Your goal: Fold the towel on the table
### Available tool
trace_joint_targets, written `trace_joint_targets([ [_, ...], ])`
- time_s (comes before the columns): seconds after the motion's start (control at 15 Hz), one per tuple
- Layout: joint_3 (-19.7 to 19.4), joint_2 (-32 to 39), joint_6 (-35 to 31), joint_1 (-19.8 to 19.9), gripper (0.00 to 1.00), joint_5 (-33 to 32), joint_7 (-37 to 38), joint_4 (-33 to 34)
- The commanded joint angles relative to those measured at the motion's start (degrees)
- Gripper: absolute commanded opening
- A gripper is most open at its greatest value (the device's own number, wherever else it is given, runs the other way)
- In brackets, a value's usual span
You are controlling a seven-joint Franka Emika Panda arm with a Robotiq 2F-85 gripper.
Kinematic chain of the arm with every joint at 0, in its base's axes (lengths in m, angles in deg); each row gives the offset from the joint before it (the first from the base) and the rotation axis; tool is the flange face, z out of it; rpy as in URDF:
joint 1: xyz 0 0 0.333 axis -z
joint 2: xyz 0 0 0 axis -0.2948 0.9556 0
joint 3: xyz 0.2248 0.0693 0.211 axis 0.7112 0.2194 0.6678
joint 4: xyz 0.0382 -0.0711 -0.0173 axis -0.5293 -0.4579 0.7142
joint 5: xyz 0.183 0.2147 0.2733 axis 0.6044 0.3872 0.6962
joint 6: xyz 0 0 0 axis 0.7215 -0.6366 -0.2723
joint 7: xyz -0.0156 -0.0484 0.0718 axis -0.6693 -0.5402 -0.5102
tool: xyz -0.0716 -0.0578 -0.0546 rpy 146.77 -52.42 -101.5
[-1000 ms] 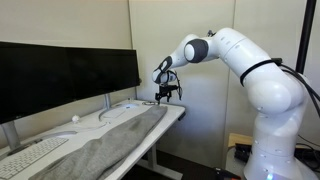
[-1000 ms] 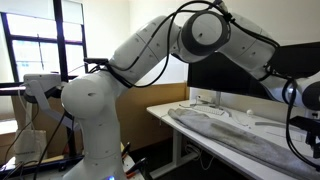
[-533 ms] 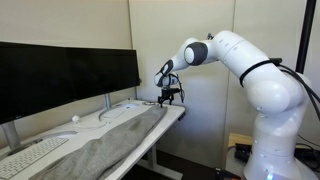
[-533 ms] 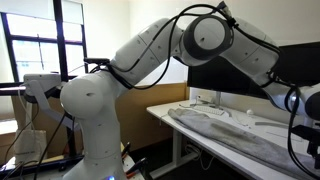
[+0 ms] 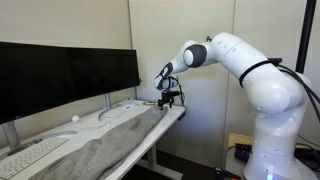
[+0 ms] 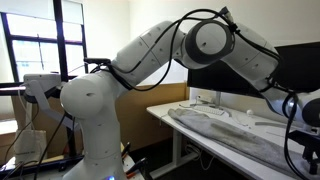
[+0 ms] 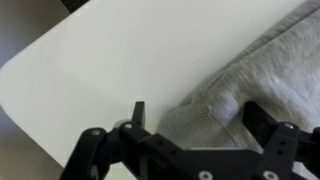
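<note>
The grey-brown towel (image 5: 105,150) lies lengthwise along the white table (image 5: 176,111) and covers most of its front half; it also shows in an exterior view (image 6: 235,137). My gripper (image 5: 170,99) hangs just above the towel's far end, near the table's end. In the wrist view the gripper (image 7: 200,118) is open. The towel's bunched corner (image 7: 235,85) lies between the two black fingers (image 7: 138,110), on the bare table top (image 7: 110,55). Nothing is held.
Two dark monitors (image 5: 65,75) stand along the back of the table, with a white keyboard (image 5: 30,155) and a small white ball-like object (image 5: 75,119) before them. The table's edge is close beside the gripper. A brown panel stands on the floor.
The gripper has sunk slightly toward the towel's end and shifted a little toward the table's end. The towel has not moved.
</note>
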State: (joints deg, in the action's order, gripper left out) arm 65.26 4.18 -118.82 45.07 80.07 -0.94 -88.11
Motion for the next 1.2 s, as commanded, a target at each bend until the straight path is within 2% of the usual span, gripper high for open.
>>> trace_joint_targets([
  [0.0,-0.19,0.60,-1.64,0.28,0.75,0.02,-1.55,-0.52],
  [0.13,-0.37,1.00,-1.60,-0.19,0.67,-0.24,-1.06,-0.44],
  [0.67,-0.40,1.14,-1.61,-0.17,0.14,-0.20,-1.19,-0.97],
  [0.93,-0.57,1.12,-1.46,-0.20,0.06,-0.27,-1.08,-0.98],
  [1.13,-0.58,1.11,-1.32,-0.17,0.09,-0.21,-1.00,-1.00],
])
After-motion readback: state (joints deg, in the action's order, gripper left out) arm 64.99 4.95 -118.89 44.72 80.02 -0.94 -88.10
